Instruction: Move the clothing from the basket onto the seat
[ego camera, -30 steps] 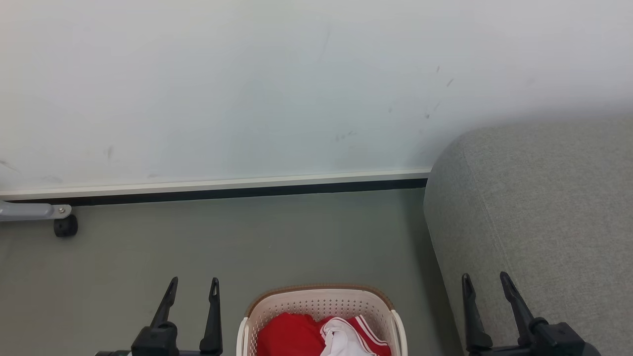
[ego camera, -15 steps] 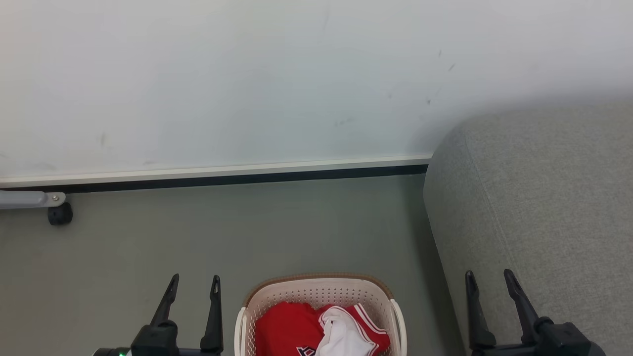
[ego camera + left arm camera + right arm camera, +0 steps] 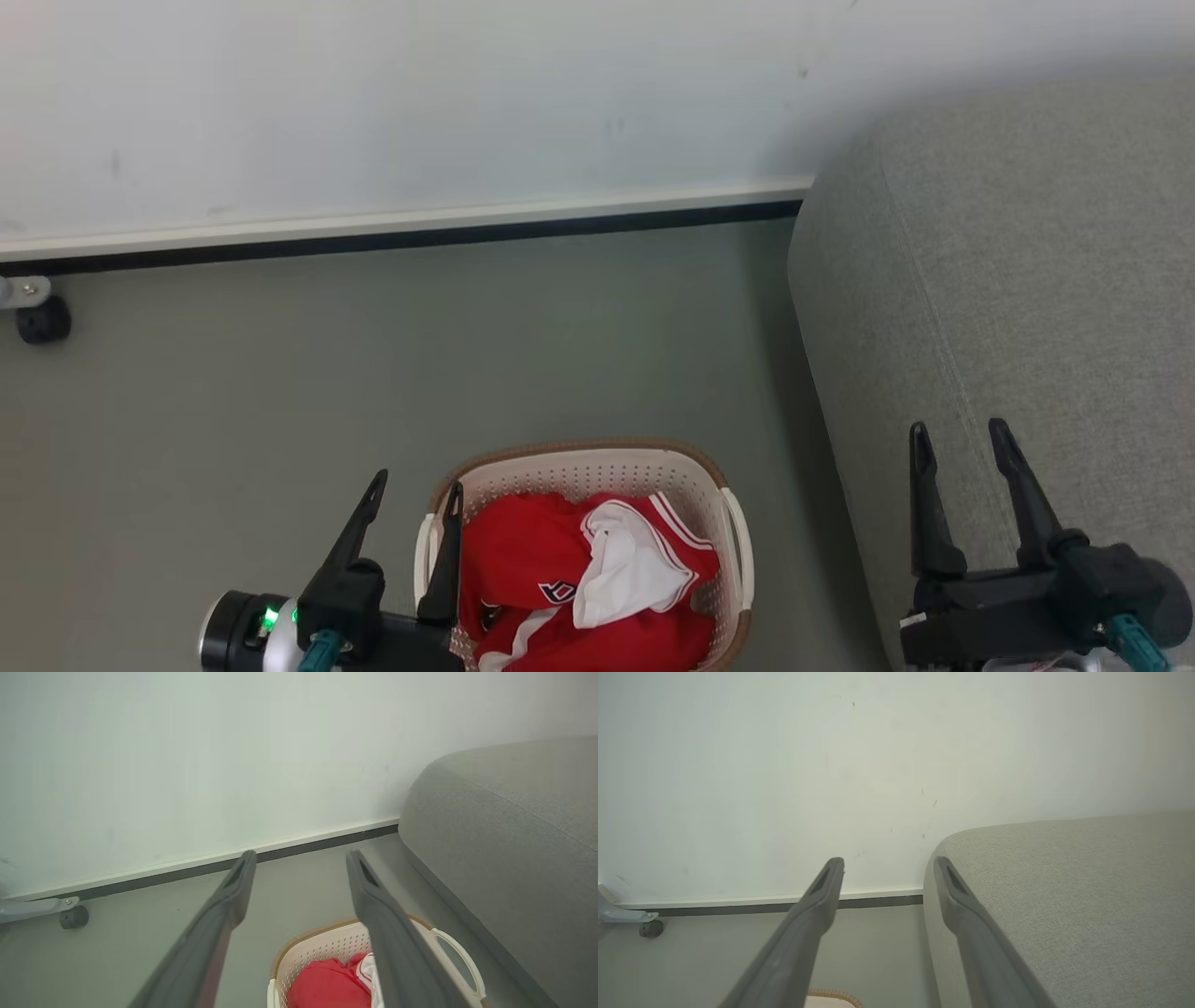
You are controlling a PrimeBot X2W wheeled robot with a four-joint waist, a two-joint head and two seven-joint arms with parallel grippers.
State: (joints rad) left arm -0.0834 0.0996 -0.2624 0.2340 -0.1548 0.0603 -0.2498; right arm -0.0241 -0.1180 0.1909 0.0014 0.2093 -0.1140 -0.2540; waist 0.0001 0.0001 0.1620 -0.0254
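Clothing (image 3: 523, 560) lies bunched in the basket (image 3: 579, 448), red with a white fold turned up on top, so none of the task is done and the seat (image 3: 1027, 261) is bare. The basket stands on the floor (image 3: 373, 373), just left of the seat with a narrow strip of floor between them, which should make for a short carry.

The left gripper (image 3: 417, 482) hangs with its fingers spread and nothing between them. It is at the basket's near-left side, and its right finger crosses the left rim in the head view. That looks like a stance for reaching down into the pile. The right gripper (image 3: 960, 427) is likewise spread and empty and hovers over the seat's near-left part, well apart from the clothing. It is probably just out of the way or waiting to receive.

Against the earlier frames, the whole head view has slid: the skirting (image 3: 373, 229) and the caster (image 3: 42, 322) at far left sit higher, and more of the basket and clothing shows, including a black print. That is the camera tilting down, not the basket moving. The left gripper does seem to have come closer to the basket's rim. Both grippers are as wide as before.
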